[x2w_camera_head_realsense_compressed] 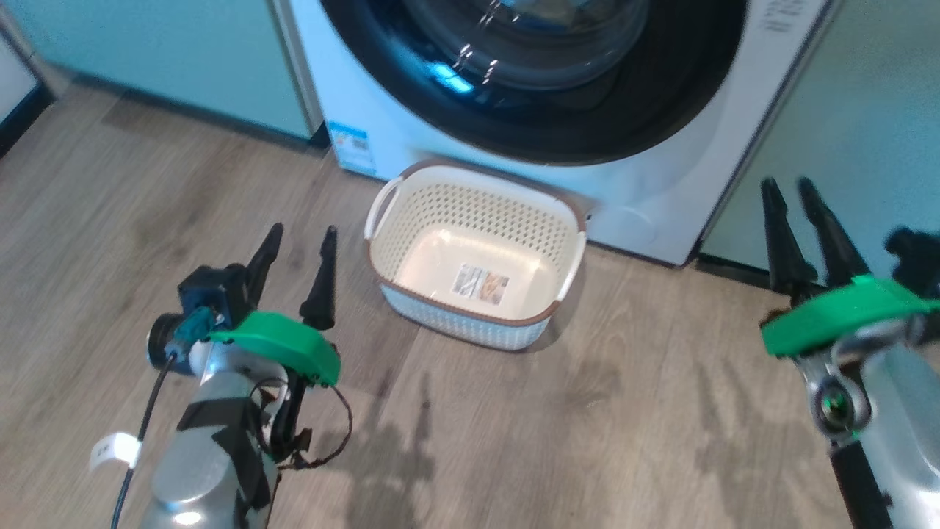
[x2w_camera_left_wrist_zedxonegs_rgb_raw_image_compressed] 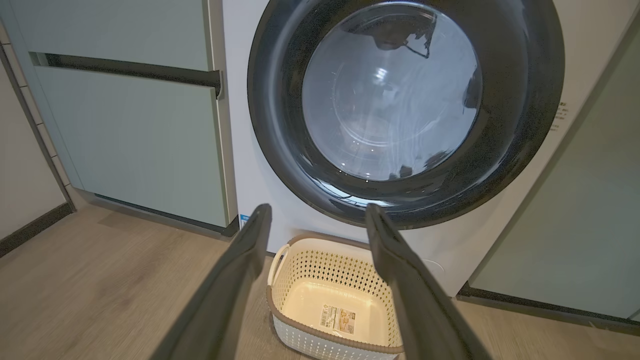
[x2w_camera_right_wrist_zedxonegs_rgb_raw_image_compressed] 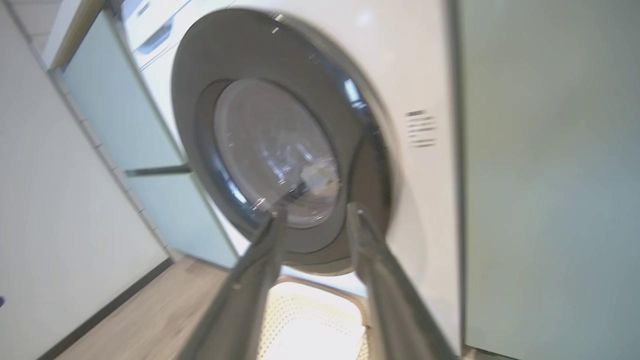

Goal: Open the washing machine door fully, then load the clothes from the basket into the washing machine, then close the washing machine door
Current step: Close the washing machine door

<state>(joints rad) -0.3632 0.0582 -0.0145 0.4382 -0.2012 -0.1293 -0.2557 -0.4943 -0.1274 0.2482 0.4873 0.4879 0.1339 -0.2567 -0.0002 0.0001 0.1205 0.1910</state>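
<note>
The white washing machine [x2w_camera_head_realsense_compressed: 661, 198] stands ahead, and its black-rimmed round door [x2w_camera_head_realsense_compressed: 587, 125] lies shut against its front. On the floor just before it sits the cream basket [x2w_camera_head_realsense_compressed: 470, 213], holding nothing but the label on its bottom. The clothes are out of view; a blurred pale patch shows behind the door glass [x2w_camera_right_wrist_zedxonegs_rgb_raw_image_compressed: 317, 175], and I cannot tell what it is. My left gripper [x2w_camera_head_realsense_compressed: 302, 231] hangs open left of the basket, with nothing between its fingers. My right gripper [x2w_camera_head_realsense_compressed: 786, 184] is open too, right of the basket, pointing at the door [x2w_camera_right_wrist_zedxonegs_rgb_raw_image_compressed: 195, 100].
Pale teal cabinets flank the machine on the left [x2w_camera_head_realsense_compressed: 183, 51] and the right [x2w_camera_head_realsense_compressed: 866, 125]. A small blue sticker [x2w_camera_head_realsense_compressed: 351, 147] sits low on the machine's front. Wood floor [x2w_camera_head_realsense_compressed: 514, 426] spreads between my arms. A pale wall with a dark baseboard [x2w_camera_left_wrist_zedxonegs_rgb_raw_image_compressed: 30, 230] runs along the far left.
</note>
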